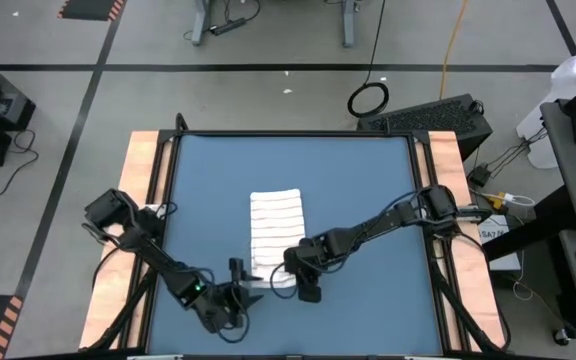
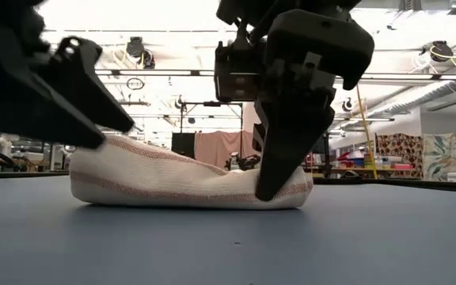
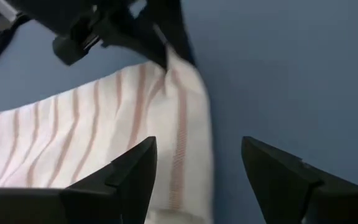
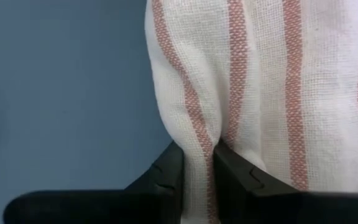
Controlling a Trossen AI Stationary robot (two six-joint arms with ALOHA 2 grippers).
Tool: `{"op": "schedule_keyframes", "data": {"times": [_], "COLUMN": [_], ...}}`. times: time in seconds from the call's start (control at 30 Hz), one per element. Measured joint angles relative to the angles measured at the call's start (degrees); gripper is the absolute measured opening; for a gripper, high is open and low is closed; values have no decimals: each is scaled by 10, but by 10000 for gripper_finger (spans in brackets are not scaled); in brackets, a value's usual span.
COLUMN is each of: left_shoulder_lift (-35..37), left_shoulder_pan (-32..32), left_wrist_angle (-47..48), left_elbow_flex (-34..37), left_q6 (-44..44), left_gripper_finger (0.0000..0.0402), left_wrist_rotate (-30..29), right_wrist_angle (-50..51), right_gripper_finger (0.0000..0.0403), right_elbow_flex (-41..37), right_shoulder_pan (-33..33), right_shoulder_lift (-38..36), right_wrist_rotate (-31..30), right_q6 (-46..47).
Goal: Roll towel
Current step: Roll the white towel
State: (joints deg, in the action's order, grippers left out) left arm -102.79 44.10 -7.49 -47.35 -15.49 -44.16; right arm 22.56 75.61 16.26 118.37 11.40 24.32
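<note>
Towel (image 1: 275,228): white with reddish stripes, folded into a narrow strip, lying on blue table (image 1: 368,180) near its middle, near end slightly bunched. Right gripper (image 4: 197,163): at towel's near right corner, fingers narrow, pinching a fold of cloth between them. Left gripper (image 3: 197,168): at towel's near left edge, fingers spread wide, one over the cloth, one beside it, holding nothing.

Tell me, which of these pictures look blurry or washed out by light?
Low view: ceiling lights glare white behind the towel. Left wrist view: towel soft, as if smeared. Right wrist view: sharp weave, right gripper pinching a fold. High view: even light.
</note>
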Motion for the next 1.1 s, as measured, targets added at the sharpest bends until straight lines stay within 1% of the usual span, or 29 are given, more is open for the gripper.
{"op": "schedule_keyframes", "data": {"times": [0.17,0.27,0.33,0.4,0.47,0.63,0.73,0.8,0.87,0.97,1.03,1.1], "left_shoulder_lift": [-25,-29,-29,-29,-29,-25,-25,-25,-24,-18,-11,-5], "left_shoulder_pan": [-16,-29,-39,-48,-56,-79,-84,-85,-85,-86,-86,-86], "left_wrist_angle": [7,23,39,57,68,87,91,93,94,98,101,104], "left_elbow_flex": [0,0,0,-1,-1,-3,-3,-3,-2,-2,-2,-1], "left_q6": [14,10,-10,-40,-65,-108,-125,-140,-157,-185,-202,-220], "left_gripper_finger": [240,239,232,215,189,119,88,78,76,78,78,79], "left_wrist_rotate": [-3,38,58,66,68,111,117,121,128,153,156,164], "right_wrist_angle": [0,0,0,0,0,10,38,64,82,88,74,55], "right_gripper_finger": [56,57,57,58,66,110,141,160,178,202,216,227], "right_elbow_flex": [0,0,0,0,0,-1,-2,-3,-2,-2,-2,-2], "right_shoulder_pan": [-2,-2,-2,-2,-1,9,24,43,70,113,138,160], "right_shoulder_lift": [0,0,0,0,0,-17,-41,-60,-74,-76,-70,-59], "right_wrist_rotate": [3,0,-1,-5,-10,-38,-88,-150,-210,-283,-323,-376], "right_q6": [-7,-15,-16,-16,-17,-17,-21,-28,-29,-40,-69,-98]}}
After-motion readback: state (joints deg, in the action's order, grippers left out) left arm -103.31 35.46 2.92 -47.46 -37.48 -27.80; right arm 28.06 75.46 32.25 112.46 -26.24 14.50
